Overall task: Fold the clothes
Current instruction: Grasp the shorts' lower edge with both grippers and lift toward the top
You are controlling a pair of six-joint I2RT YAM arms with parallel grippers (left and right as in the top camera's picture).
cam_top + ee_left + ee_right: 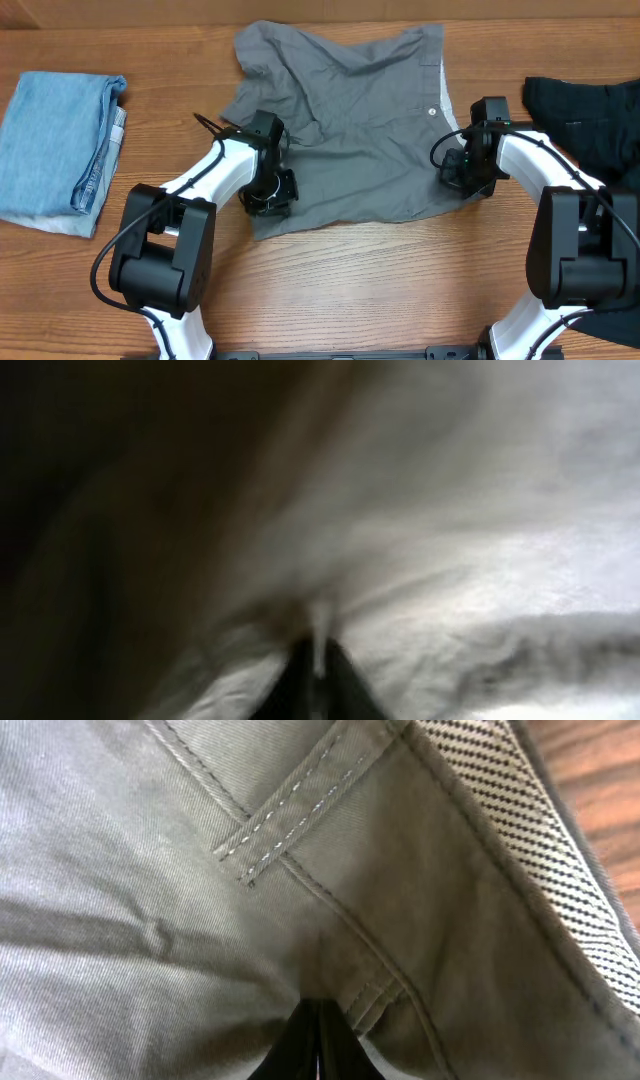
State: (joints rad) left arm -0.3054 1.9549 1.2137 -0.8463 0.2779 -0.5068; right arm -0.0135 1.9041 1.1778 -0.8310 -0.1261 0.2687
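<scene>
The mid-grey shorts (pixel 350 120) lie spread and wrinkled in the middle of the table, with the waistband and pale lining (pixel 447 95) to the right. My left gripper (pixel 268 192) sits at their lower left edge. In the blurred left wrist view its fingers (pixel 318 665) are shut with a pale strip of fabric between them. My right gripper (pixel 466 175) is at the waistband's lower end. In the right wrist view its fingers (pixel 320 1020) are shut on grey cloth below a belt loop (pixel 285 825).
A folded light-blue garment (pixel 55 135) lies at the far left. A black garment (pixel 590 115) lies at the far right, partly behind my right arm. Bare wooden table (pixel 380 280) shows in front of the shorts.
</scene>
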